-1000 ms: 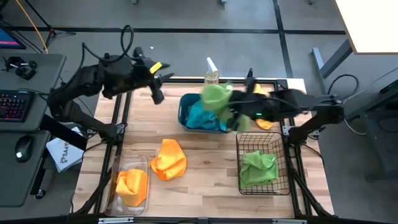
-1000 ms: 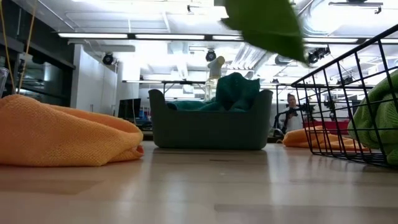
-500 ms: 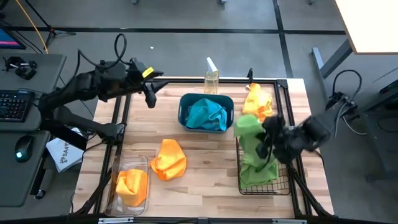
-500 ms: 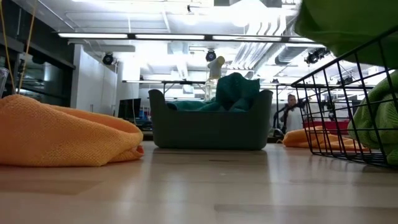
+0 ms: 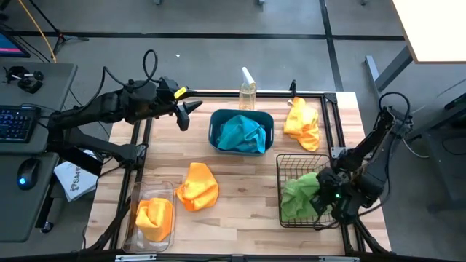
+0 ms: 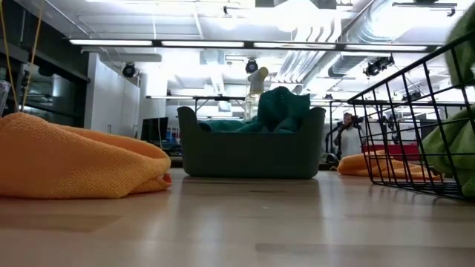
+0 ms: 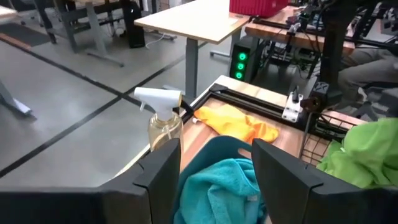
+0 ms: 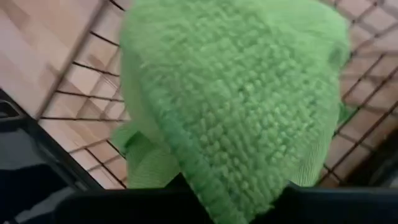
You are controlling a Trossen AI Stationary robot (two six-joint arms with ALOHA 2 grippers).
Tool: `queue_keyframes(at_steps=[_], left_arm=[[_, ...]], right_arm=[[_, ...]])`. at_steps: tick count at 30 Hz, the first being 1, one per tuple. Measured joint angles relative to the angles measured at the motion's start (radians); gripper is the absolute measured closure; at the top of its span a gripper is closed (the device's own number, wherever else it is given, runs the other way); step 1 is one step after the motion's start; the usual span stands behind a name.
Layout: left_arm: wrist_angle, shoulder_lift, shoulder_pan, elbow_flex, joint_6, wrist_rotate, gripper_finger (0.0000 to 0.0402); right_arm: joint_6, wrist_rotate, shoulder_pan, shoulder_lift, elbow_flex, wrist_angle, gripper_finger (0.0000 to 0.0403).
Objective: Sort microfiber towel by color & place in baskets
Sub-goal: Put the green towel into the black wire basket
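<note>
My right gripper (image 5: pixel 324 199) is low over the black wire basket (image 5: pixel 285 166) at the table's near right, shut on a lime green towel (image 8: pixel 236 93). More green cloth (image 5: pixel 298 195) lies in that basket. The teal tub (image 5: pixel 215 124) at mid-table holds a turquoise towel (image 5: pixel 242 135). One orange towel (image 5: pixel 196 185) lies on the boards, another (image 5: pixel 154 217) sits in the clear bin (image 5: pixel 131 218), and a third (image 5: pixel 302 122) lies at the far right. My left gripper (image 7: pixel 216 180) hangs open, left of the tub. My right gripper pinches the lime green towel by a bunched part (image 8: pixel 227 190) between its two fingers, coming slantwise from above and the table's right. The towel hangs slack below the fingers over the wire basket; whether its lower end rests on the cloth there, I cannot tell.
A clear spray bottle (image 5: pixel 247 91) stands at the far edge behind the tub. A black frame rail (image 5: pixel 145 138) runs along the table's left side. Bare boards (image 5: pixel 240 204) lie between the loose orange towel and the wire basket. A person sits in the room beyond (image 6: pixel 346 133).
My right gripper has carried the green towel from above the teal tub toward the table's right and near edge, then down toward the wire basket. The towel, first lifted clear and hanging high, now hangs low over the basket.
</note>
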Motion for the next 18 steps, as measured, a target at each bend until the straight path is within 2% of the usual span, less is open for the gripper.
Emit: queue_keyframes(at_steps=[5,10,15,18], left_arm=[[0.013,-0.001,0.0,0.0,0.021,0.0,0.0215],[0.013,-0.001,0.0,0.0,0.021,0.0,0.0215],[0.013,-0.001,0.0,0.0,0.021,0.0,0.0215],[0.013,-0.001,0.0,0.0,0.021,0.001,0.0215]], right_arm=[[-0.082,-0.104,-0.095,-0.008,-0.078,0.203,0.0403],[-0.176,-0.319,-0.222,-0.004,-0.235,0.369,0.0403],[-0.28,-0.346,-0.309,-0.016,-0.296,0.412,0.0393],[-0.345,-0.378,-0.36,-0.02,-0.297,0.416,0.0368]])
